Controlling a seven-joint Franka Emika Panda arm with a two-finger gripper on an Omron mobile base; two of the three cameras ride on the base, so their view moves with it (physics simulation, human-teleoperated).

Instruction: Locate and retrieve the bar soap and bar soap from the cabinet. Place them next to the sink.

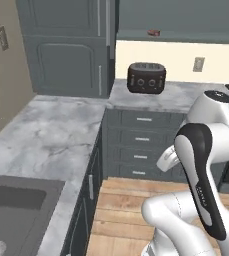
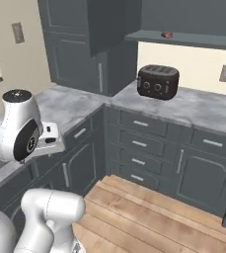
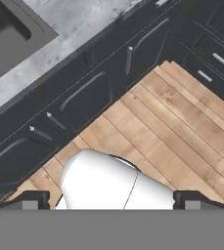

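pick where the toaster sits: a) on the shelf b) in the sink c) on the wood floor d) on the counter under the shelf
d: the toaster stands on the marble counter, below the shelf that carries a small reddish thing.

Soap (image 1: 154, 33) on cabinet shelf (image 1: 186, 36), toaster (image 1: 146, 77) on counter (image 1: 51, 135) below; sink (image 1: 11, 210) bottom left, arm (image 1: 203, 175) lower right.
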